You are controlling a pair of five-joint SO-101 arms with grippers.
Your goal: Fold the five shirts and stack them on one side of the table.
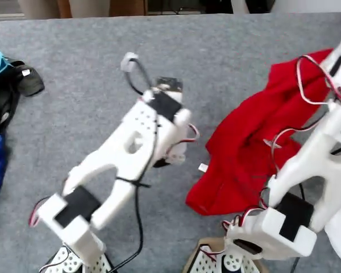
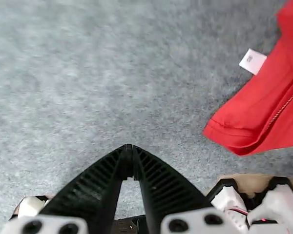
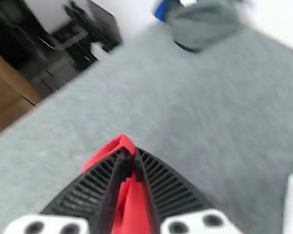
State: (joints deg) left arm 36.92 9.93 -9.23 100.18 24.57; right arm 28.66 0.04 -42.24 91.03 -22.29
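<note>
red shirt, gripped by right tool

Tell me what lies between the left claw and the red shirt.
Nothing but bare grey table cover: in the left wrist view it runs unbroken from the left claw to the hem of the red shirt.

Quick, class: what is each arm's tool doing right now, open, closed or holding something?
Left tool: closed, holding nothing.
Right tool: closed on the red shirt.
</note>
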